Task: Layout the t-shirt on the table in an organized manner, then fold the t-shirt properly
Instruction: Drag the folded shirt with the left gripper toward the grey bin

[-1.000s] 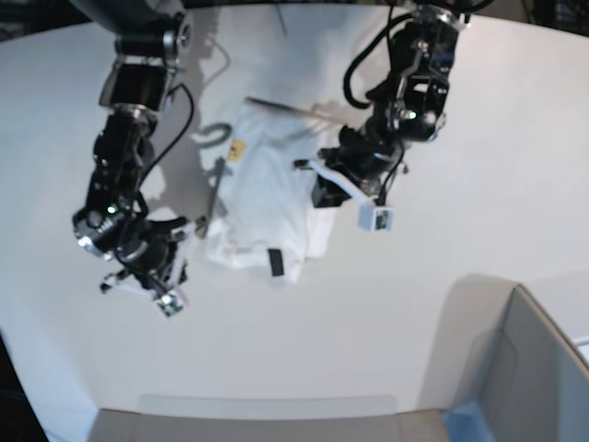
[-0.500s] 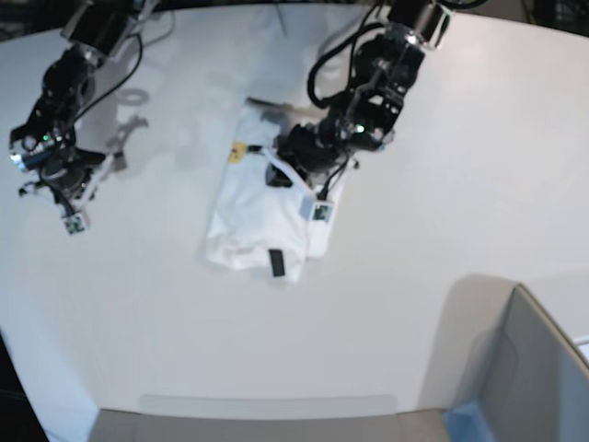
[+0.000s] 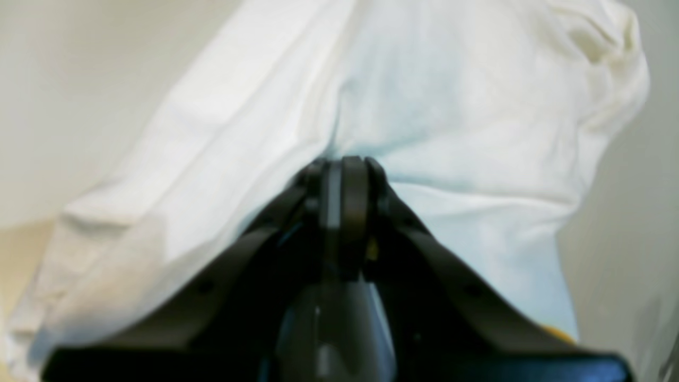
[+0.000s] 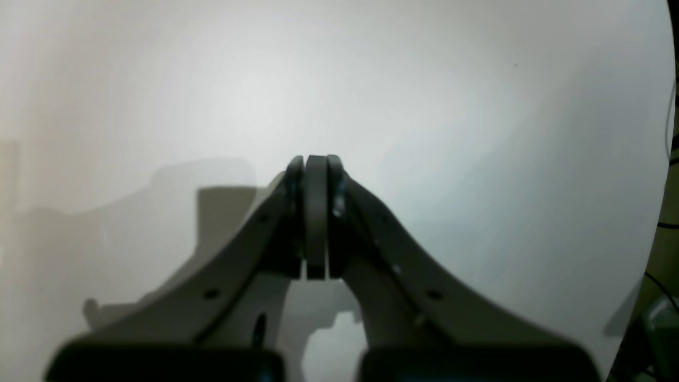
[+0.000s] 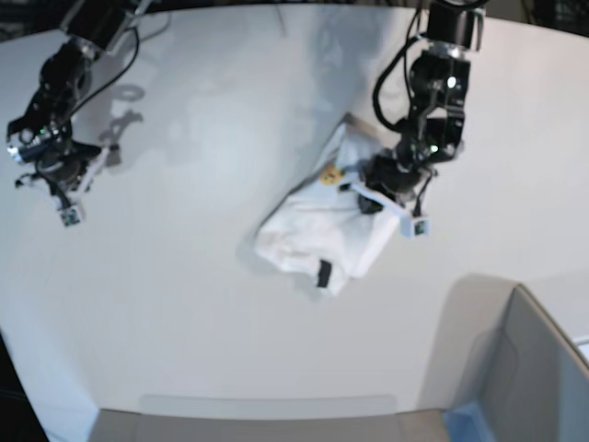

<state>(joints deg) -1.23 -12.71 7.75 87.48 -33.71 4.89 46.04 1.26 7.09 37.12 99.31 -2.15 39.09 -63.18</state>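
Note:
The white t-shirt (image 5: 313, 226) lies folded in a narrow bundle, slanted on the white table (image 5: 184, 304). Its black tag (image 5: 324, 273) is at the near end and a yellow mark (image 5: 329, 175) shows near the far end. My left gripper (image 5: 373, 195) sits at the shirt's right edge. In the left wrist view the left gripper (image 3: 342, 164) is shut with the shirt cloth (image 3: 451, 132) puckered at its tips. My right gripper (image 5: 55, 180) is far left, away from the shirt. In the right wrist view the right gripper (image 4: 315, 162) is shut and empty over the bare table (image 4: 424, 79).
A grey open-topped bin (image 5: 538, 368) stands at the near right corner. The table's curved edge (image 4: 666, 159) runs down the right side of the right wrist view, with dark cables beyond it.
The shirt has slid to the right and turned to a slant, dragged by my left gripper. My right arm swung out to the far left a second ago and now holds still.

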